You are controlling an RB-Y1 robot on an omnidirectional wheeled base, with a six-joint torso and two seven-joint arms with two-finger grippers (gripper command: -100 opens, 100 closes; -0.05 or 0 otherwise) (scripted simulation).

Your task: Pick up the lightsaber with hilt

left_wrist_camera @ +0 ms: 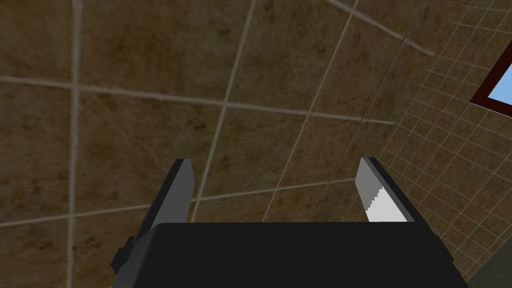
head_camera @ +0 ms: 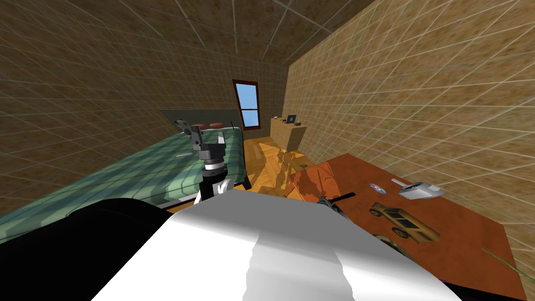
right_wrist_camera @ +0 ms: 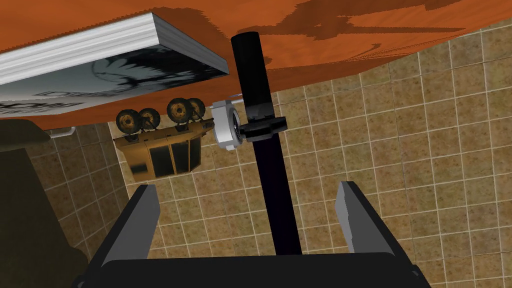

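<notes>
Right wrist view, right tool: my blades spread wide, empty.
Lightsaber: long black cylindrical hilt with crossbar, between them, on the orange-brown surface.
Grip: I'd centre, then close below the crossbar.
Left tool: open, raised.

1. A truck, a disc and a device lie on the table.
2. The disc and device lie toward the table's far end, beyond the truck.
3. The lightsaber is at the table's left edge.
4. The bed stands left of the table.
5. A cabinet stands beyond the table's far end.
</notes>
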